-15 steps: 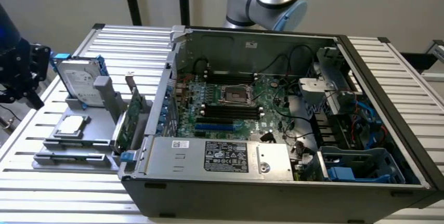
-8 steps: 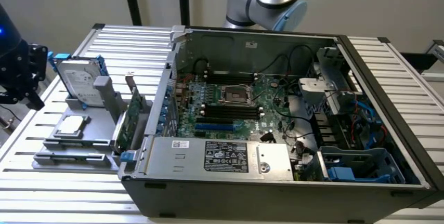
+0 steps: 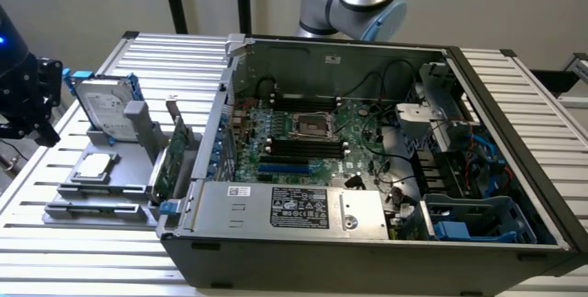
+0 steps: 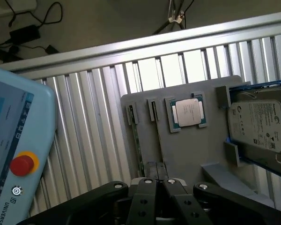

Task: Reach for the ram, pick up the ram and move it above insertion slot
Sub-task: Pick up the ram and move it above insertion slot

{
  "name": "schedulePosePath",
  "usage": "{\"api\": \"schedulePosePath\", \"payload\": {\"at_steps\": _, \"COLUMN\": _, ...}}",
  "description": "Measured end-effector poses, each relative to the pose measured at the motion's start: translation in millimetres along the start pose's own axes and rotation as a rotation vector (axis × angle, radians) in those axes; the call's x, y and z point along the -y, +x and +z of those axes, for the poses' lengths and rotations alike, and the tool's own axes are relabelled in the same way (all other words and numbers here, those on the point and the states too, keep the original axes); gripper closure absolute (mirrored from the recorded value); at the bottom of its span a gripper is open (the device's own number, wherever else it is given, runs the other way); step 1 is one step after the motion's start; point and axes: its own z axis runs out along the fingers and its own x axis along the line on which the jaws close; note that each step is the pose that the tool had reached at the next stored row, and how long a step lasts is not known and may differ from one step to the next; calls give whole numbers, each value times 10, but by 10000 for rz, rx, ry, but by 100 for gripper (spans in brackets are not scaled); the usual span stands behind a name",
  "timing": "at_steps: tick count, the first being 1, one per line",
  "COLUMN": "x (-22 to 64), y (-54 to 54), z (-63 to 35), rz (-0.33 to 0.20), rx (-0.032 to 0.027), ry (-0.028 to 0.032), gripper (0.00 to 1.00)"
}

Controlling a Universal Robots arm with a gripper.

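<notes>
Ribbed aluminium worktop [image 4: 98,122]: wrist view showed the black pincer [image 4: 158,171] closed, empty, near the thin green ram stick [image 4: 138,150]; exterior view showed an open grey computer case [image 3: 275,250].

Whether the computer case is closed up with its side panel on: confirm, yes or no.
No. In the exterior view the computer case lies open on its side, with the motherboard inside in plain sight.
</notes>
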Motion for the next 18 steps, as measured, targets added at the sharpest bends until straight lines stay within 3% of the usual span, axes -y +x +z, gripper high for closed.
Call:
{"api": "schedulePosePath", "payload": {"at_steps": 2, "x": 0, "y": 0, "z": 0, "rz": -1, "rx": 0, "ry": 0, "gripper": 82}}
{"api": "schedulePosePath", "payload": {"at_steps": 3, "x": 1, "y": 0, "z": 1, "rz": -3, "rx": 1, "ry": 0, "gripper": 70}}
{"api": "schedulePosePath", "payload": {"at_steps": 5, "x": 3, "y": 0, "z": 9, "rz": -12, "rx": 1, "ry": 1, "gripper": 70}}
{"api": "schedulePosePath", "payload": {"at_steps": 6, "x": 4, "y": 1, "z": 21, "rz": -20, "rx": -1, "ry": 0, "gripper": 64}}
{"api": "schedulePosePath", "payload": {"at_steps": 18, "x": 52, "y": 22, "z": 236, "rz": -316, "rx": -9, "ry": -1, "gripper": 64}}
